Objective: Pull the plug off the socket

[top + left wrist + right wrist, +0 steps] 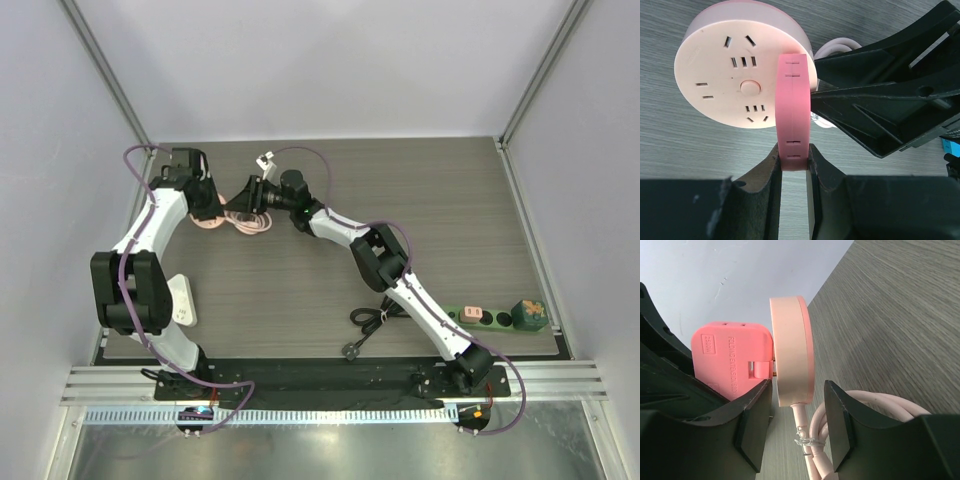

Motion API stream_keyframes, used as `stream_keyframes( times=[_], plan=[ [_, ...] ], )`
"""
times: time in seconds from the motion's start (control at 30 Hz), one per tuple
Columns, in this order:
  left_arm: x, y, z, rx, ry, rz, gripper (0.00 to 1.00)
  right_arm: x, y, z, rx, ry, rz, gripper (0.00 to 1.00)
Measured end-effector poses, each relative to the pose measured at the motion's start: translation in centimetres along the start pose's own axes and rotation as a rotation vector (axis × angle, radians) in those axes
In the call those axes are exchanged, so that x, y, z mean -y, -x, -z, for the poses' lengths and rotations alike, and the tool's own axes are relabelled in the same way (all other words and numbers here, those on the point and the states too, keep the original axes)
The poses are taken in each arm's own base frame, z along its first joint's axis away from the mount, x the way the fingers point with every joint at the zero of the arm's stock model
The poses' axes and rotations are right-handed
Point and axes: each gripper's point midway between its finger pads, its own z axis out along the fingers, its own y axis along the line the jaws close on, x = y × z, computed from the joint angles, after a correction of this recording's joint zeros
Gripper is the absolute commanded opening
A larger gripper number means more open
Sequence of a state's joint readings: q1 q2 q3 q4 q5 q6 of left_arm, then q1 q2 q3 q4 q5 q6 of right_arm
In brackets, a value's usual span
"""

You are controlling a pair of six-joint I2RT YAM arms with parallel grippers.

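Note:
A round pale pink socket [730, 65] is held face up above the table's back left, its coiled pink cord [860, 405] trailing beside it. A flat, deeper pink plug [794, 110] sits in its face; a metal pin shows in the thin gap between them [774, 373]. My left gripper [795, 155] is shut on the plug's edge. My right gripper [797, 395] straddles the socket's disc [792, 360], open, with a gap at its right finger [837, 420]. In the top view both grippers [222, 207] [243, 200] meet there and hide the plug.
A dark green power strip [485, 318] lies at the front right, a green-brown object [528, 314] at its end and its black cord [365, 325] bunched under the right arm. A white block [182, 300] lies by the left arm. A small white fitting sits on my right wrist.

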State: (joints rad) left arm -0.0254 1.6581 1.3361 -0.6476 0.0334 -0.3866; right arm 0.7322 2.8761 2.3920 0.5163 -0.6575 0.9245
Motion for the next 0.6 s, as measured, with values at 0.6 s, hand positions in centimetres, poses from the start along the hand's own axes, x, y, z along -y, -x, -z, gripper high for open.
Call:
stream_keyframes(
  times=[0.6],
  plan=[
    [0.45, 0.05, 0.20, 0.000, -0.024, 0.007, 0.00, -0.43, 0.25, -0.09, 0.048, 0.056, -0.048, 0.33]
  ],
)
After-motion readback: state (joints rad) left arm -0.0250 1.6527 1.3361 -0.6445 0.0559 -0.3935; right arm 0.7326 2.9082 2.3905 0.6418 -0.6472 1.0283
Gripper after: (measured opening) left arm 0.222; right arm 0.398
